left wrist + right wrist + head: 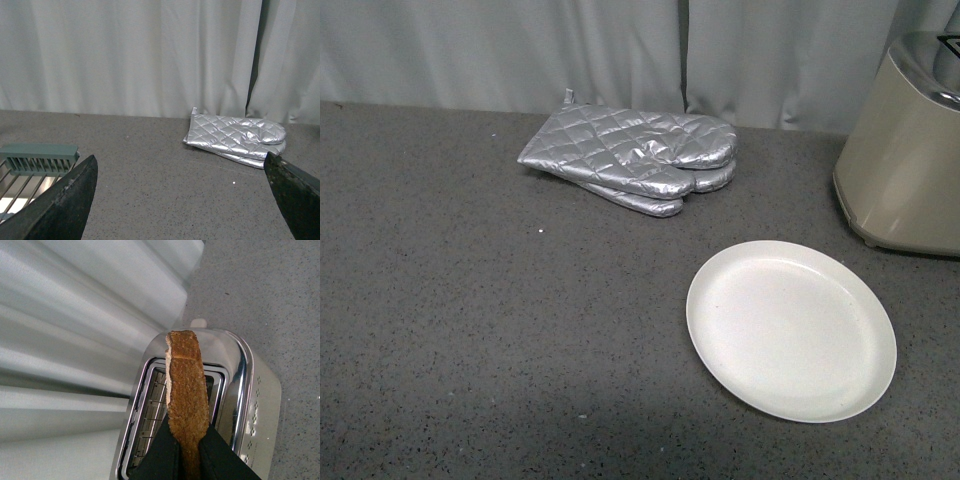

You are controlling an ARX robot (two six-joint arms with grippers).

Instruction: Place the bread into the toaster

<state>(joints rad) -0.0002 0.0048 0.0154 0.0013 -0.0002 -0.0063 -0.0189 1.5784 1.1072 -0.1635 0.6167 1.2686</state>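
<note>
Grey countertop (470, 300), pale curtain (520, 50) — mitts (630, 155), plate (790, 330), bread (186, 385) in gripper (189, 440) over toaster (240, 390)

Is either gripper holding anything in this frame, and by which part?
The right gripper pinches the bread by one end, the rest of the slice sticking out toward the toaster's open slot. The left gripper is open and holds nothing.

A white plate (790, 330) sits on the grey tabletop (470, 300), well apart from silver oven mitts (635, 158) (quilted, stacked).
</note>
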